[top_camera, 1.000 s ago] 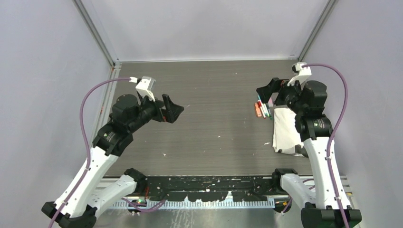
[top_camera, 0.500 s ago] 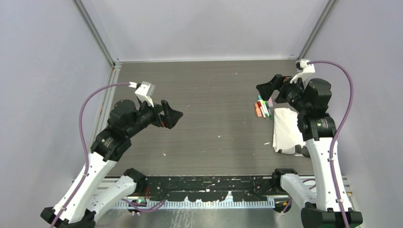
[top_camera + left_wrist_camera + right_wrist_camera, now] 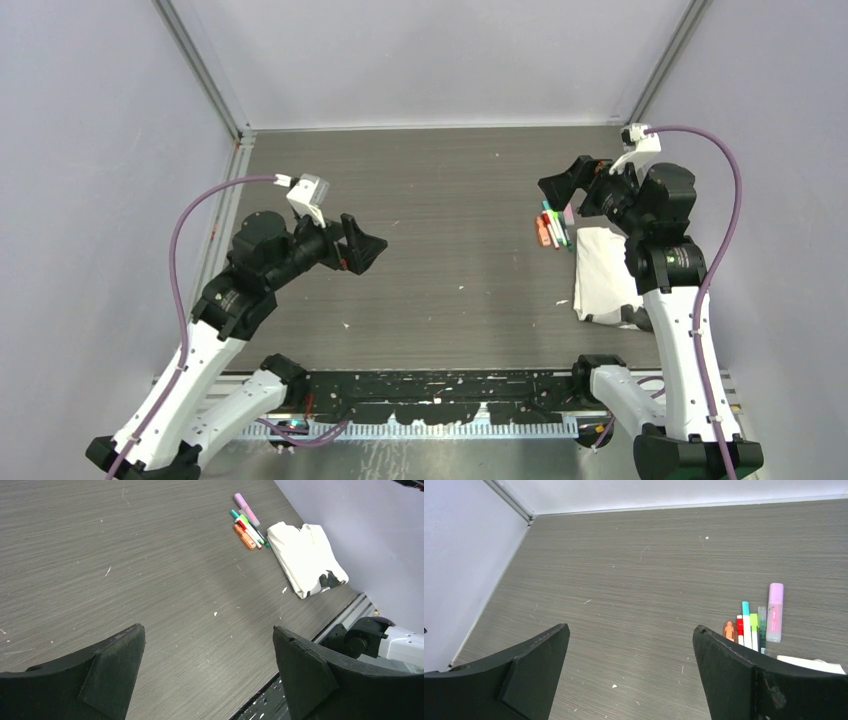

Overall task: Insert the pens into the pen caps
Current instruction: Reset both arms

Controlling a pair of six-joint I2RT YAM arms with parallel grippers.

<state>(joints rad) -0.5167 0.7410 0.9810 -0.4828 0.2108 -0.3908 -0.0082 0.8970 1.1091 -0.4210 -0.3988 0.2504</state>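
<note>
The pens and pen caps (image 3: 551, 228) lie side by side in one tight row at the table's right, against a white cloth (image 3: 603, 272). In the right wrist view I make out a pink-purple cap (image 3: 775, 612), a dark green pen (image 3: 762, 625), a white pen with a teal end (image 3: 746, 625), bright green (image 3: 754, 622) and red (image 3: 739, 626) caps and an orange cap (image 3: 729, 630). My right gripper (image 3: 568, 180) (image 3: 630, 627) hovers open just behind and above the row, empty. My left gripper (image 3: 372, 243) (image 3: 207, 630) hangs open and empty over the left half, far from the row (image 3: 247, 527).
The folded white cloth (image 3: 306, 557) (image 3: 809, 664) touches the row's near end. Grey walls enclose the table on three sides. A black rail with the arm bases (image 3: 440, 395) runs along the near edge. Tiny white specks dot the wood-grain surface.
The left gripper has drifted a little toward the near edge. The right gripper has stayed about where it was. Both stay open; the pens and caps have not moved.
</note>
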